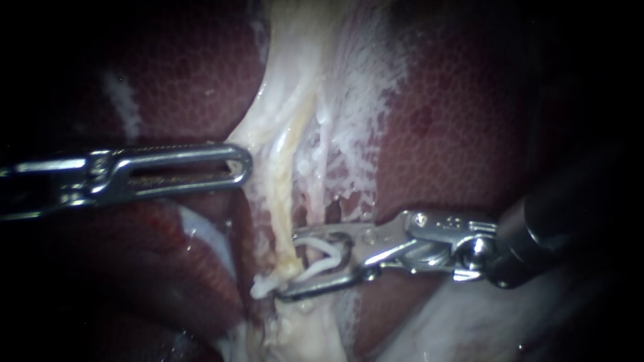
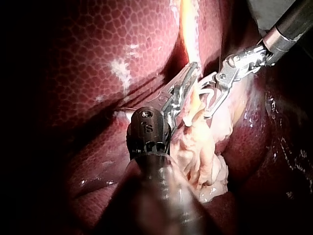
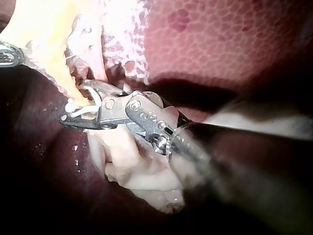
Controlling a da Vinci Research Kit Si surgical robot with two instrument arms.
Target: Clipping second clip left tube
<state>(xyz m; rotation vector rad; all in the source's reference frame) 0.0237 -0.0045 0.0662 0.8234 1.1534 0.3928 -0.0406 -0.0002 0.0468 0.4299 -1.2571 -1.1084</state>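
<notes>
White clip (image 1: 320, 267) held between the jaws of the right instrument (image 1: 290, 265), which stand wide apart and touch it from both sides; its free end projects just beyond the jaw tips. The pale yellow tube (image 1: 287, 201) crosses the tips of these jaws, its lower end lying against the clip; whether the clip fully encircles it cannot be told. Ahead of and above the right jaws, the left instrument (image 1: 238, 164) has its long slotted jaws closed together on the edge of the pale tissue (image 1: 355, 100) beside the tube. Dark red liver (image 1: 456, 134) lies behind both instruments.
</notes>
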